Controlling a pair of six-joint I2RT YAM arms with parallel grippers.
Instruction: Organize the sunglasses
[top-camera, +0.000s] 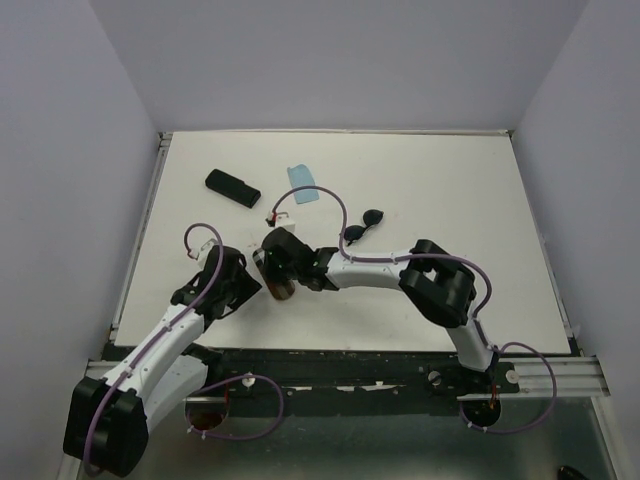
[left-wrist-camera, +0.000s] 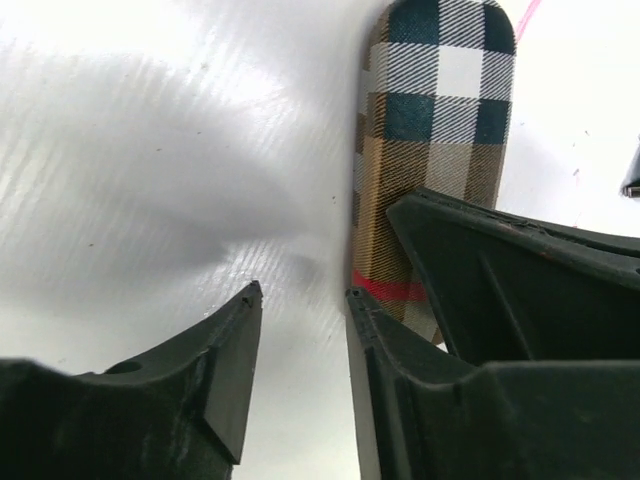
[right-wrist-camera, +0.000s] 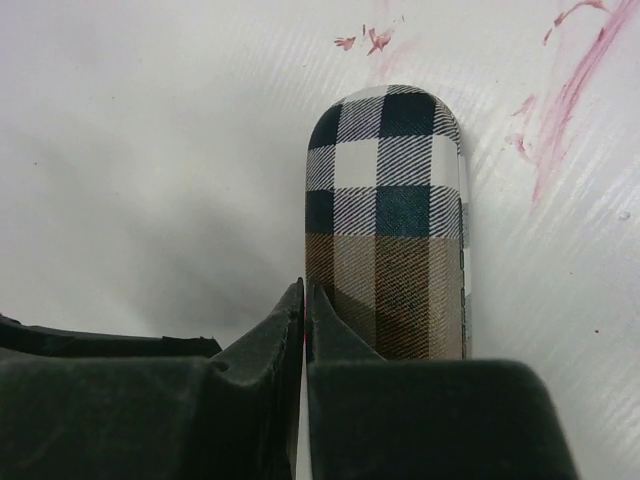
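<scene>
Remaining: black sunglasses (top-camera: 362, 228) are lying loose, likely awaiting a case.
Left gripper (left-wrist-camera: 300, 295): standing spread, empty, beside the plaid case (right-wrist-camera: 390, 230).
Right gripper (right-wrist-camera: 305, 290): pressing together, holding nothing.

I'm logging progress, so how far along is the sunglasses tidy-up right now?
Done: the plaid case lies closed; what's inside can't be seen. In hand: nothing is gripped. The left gripper is open beside the case, and the right gripper is shut beside it. Left: the black sunglasses sit loose, apart from the black case.
</scene>
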